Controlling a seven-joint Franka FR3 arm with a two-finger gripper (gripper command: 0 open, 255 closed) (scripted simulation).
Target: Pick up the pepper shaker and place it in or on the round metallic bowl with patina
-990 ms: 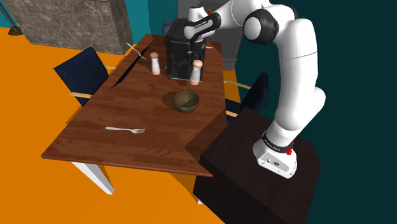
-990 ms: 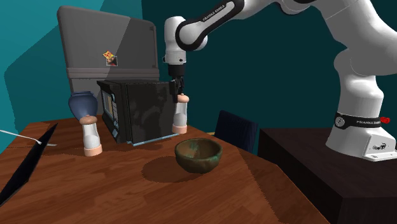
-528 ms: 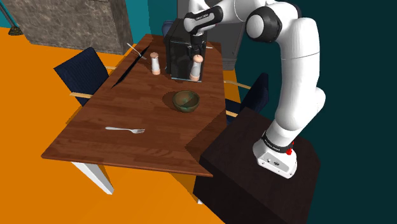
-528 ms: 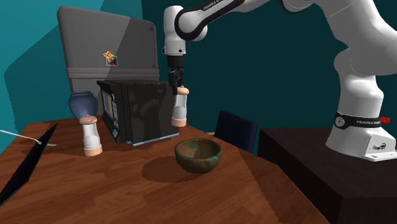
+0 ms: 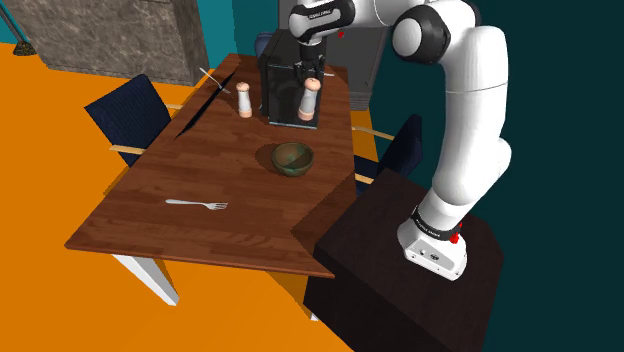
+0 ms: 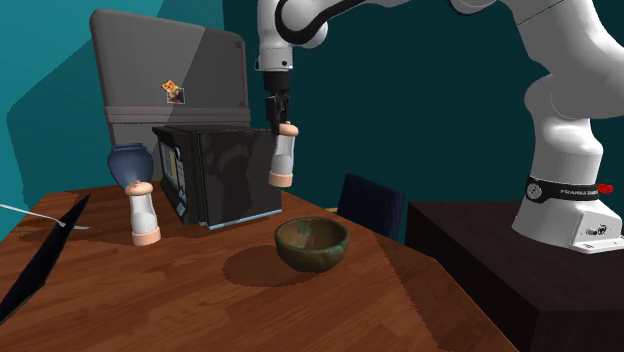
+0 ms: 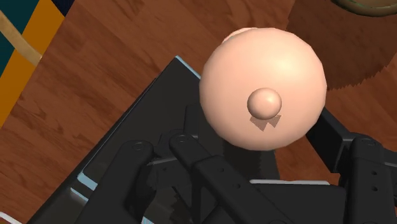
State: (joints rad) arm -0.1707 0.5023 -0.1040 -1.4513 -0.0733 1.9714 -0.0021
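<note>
- The gripper (image 6: 281, 122) points straight down over the far end of the wooden table (image 5: 215, 175), its jaws closed on the rounded pink cap of the pepper shaker (image 6: 283, 158).
- In the wrist view the black fingers (image 7: 213, 173) sit either side of that cap, which is seen end-on with its small knob facing the camera.
- The pepper shaker hangs upright below the gripper, long axis vertical. Its base is clear of the table top and in front of the black microwave (image 6: 215, 175).
- The patinated bowl (image 6: 312, 243) sits open side up on the table, lower than the shaker's base and nearer the stand. In the shoulder view it lies below and slightly left of the shaker; in the second exterior view, below and slightly right.
- The coming move therefore looks like a short carry away from the microwave toward the stand, then a descent over the bowl's rim.
- A second shaker (image 6: 145, 213) stands on the table at the microwave's other side, well apart from this path.
</note>
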